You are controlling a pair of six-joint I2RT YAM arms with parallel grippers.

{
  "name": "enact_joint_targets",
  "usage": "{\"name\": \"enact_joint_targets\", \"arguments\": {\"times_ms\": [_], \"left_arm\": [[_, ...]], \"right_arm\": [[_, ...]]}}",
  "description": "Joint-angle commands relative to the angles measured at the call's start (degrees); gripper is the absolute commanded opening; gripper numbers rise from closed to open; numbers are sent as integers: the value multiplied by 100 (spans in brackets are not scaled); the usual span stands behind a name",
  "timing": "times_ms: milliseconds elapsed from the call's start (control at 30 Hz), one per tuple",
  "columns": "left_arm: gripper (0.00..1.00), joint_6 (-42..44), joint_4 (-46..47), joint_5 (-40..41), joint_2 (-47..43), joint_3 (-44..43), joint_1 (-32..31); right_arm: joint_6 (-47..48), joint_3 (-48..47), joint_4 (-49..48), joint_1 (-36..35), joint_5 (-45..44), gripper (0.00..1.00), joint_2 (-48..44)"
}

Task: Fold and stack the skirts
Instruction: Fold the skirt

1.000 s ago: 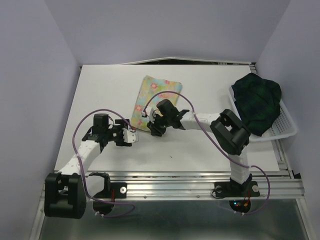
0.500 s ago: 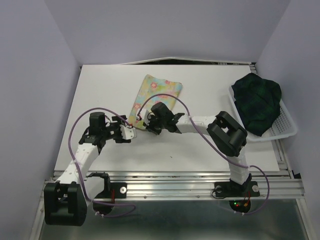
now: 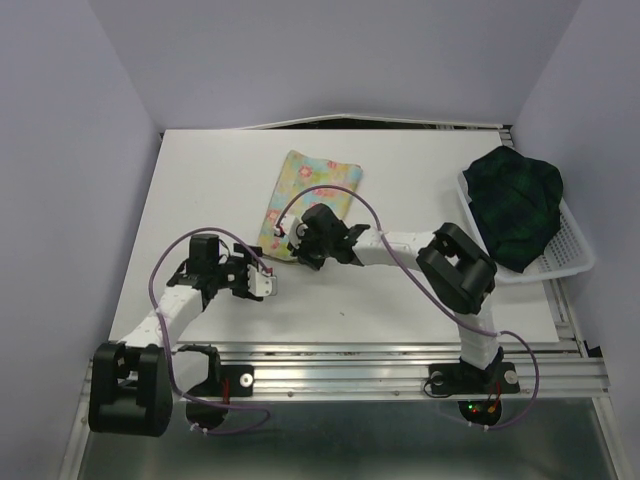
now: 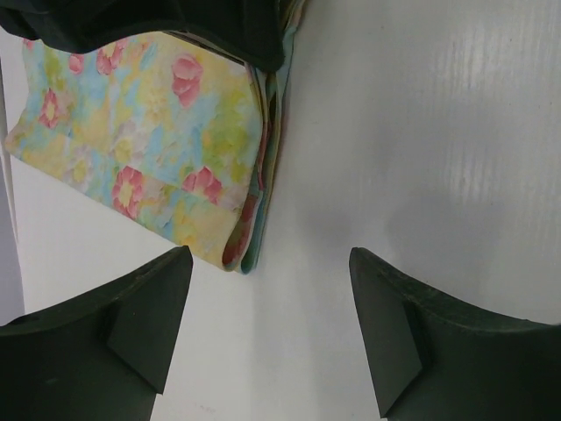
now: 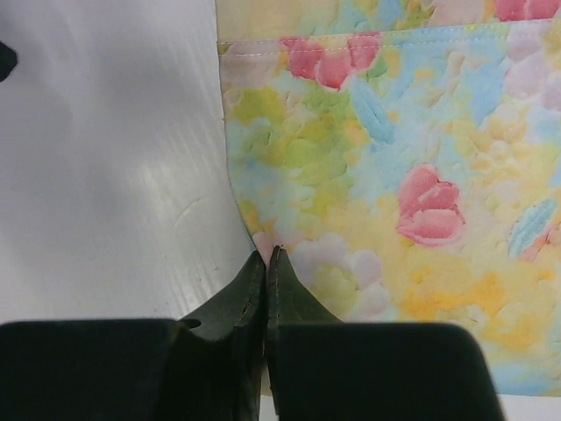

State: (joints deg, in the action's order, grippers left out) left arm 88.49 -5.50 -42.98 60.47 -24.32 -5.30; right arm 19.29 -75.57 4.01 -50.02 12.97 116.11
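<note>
White table (image 3: 200,180), lilac walls. The floral skirt (image 3: 318,180) lies folded mid-table, its long axis running away from my bases and tilted right. My right claw (image 5: 267,254) is pressed together at its near end; whether it pinches cloth I cannot tell. My left claw (image 4: 267,263) gapes just short of that end. The plaid skirt (image 3: 515,205) is heaped in the basket (image 3: 572,262).

Smaller skirt (image 3: 312,185) lies flat at the middle of the table (image 3: 400,160); larger skirt (image 3: 515,200) sits heaped in the basket (image 3: 572,258) at the table's right edge. Right gripper (image 5: 267,256) is at the smaller skirt's near-left edge, left gripper (image 4: 267,254) just near-left of that, over bare table.
</note>
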Motion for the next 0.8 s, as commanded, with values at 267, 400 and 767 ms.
{"name": "enact_joint_targets", "arguments": {"times_ms": [267, 400, 767], "left_arm": [[83, 1003, 1323, 404, 685, 269, -480], [81, 960, 1306, 501, 870, 129, -753], [80, 371, 411, 247, 459, -302, -771]], "right_arm": [[-619, -28, 908, 203, 777, 1, -326], [-751, -221, 961, 265, 961, 1, -256], [-312, -214, 1147, 265, 787, 59, -352]]}}
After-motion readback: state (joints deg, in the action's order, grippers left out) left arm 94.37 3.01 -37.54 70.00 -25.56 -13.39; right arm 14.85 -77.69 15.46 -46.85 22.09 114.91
